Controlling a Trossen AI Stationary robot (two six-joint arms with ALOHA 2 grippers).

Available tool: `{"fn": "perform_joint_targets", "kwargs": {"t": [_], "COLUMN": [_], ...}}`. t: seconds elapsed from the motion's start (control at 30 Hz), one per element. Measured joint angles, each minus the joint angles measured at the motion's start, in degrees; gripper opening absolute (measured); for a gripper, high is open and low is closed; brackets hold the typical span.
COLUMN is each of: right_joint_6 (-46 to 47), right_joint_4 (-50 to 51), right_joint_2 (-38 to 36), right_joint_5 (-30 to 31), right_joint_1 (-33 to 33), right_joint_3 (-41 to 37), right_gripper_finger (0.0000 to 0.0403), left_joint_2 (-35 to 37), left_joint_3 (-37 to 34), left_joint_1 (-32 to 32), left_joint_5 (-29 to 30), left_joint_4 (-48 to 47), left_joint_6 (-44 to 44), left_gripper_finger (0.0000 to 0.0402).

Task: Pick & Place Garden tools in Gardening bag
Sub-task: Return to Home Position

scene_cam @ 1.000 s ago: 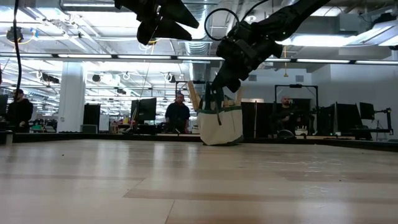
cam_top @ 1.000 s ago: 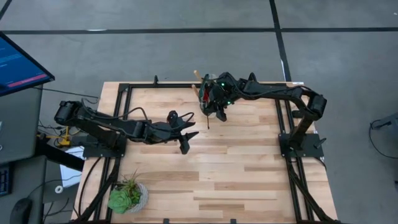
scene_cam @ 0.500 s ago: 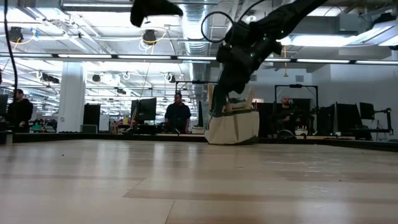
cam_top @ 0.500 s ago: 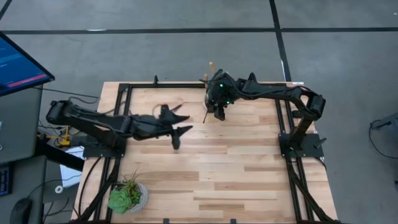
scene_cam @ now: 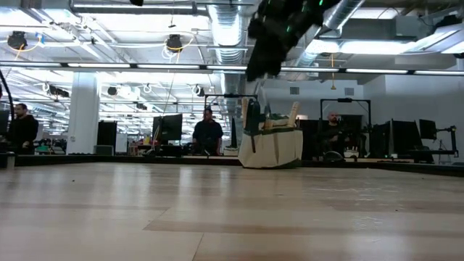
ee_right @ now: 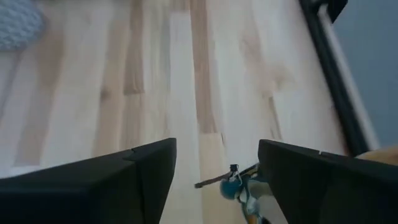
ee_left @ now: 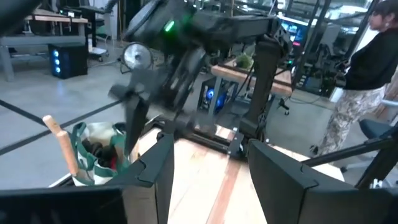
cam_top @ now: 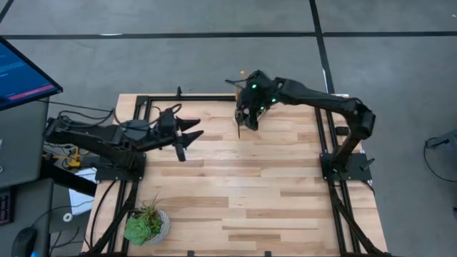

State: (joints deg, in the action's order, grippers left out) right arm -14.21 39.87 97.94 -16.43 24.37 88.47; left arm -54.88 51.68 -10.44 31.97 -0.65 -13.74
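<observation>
The gardening bag stands upright on its base at the far edge of the table, green with a cream front. Wooden tool handles stick up out of it. In the left wrist view the bag shows a wooden handle and dark things inside. My right gripper hangs open above the bag with nothing between its fingers. In the high view it covers most of the bag. My left gripper is open over the table's left part, well clear of the bag.
A potted green plant stands at the near left corner. Black frame rails run along the table's sides. A monitor stands off the left edge. Bare wood fills the middle and near part. People stand in the room beyond.
My right gripper has risen out of the bag's mouth and now hangs above it. The bag, tilted before, has shifted a little toward the table's right and stands upright. My left gripper has drawn back toward the table's left edge.
</observation>
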Motion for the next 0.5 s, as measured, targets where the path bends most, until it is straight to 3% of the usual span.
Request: {"fn": "perform_joint_targets", "kwargs": {"t": [0.3,0.4,0.5], "right_joint_6": [-0.3,0.9,3.3], "right_joint_4": [3.5,3.4,1.1], "right_joint_2": [-17.2,-23.6,-31.3], "right_joint_5": [-0.5,-2.2,-4.1], "right_joint_1": [1.4,3.1,4.8], "right_joint_3": [2.8,-0.2,-7.6], "right_gripper_finger": [0.0193,0.0183,0.0168], "left_joint_2": [9.1,12.0,14.7], "left_joint_3": [0.0,0.0,0.0], "left_joint_1": [0.0,0.0,0.0], "left_joint_5": [0.5,0.7,1.9], "left_joint_4": [-1.6,-4.0,-8.2], "left_joint_6": [0.5,3.0,4.5], "left_gripper_finger": [0.0153,0.0127,0.0075]}}
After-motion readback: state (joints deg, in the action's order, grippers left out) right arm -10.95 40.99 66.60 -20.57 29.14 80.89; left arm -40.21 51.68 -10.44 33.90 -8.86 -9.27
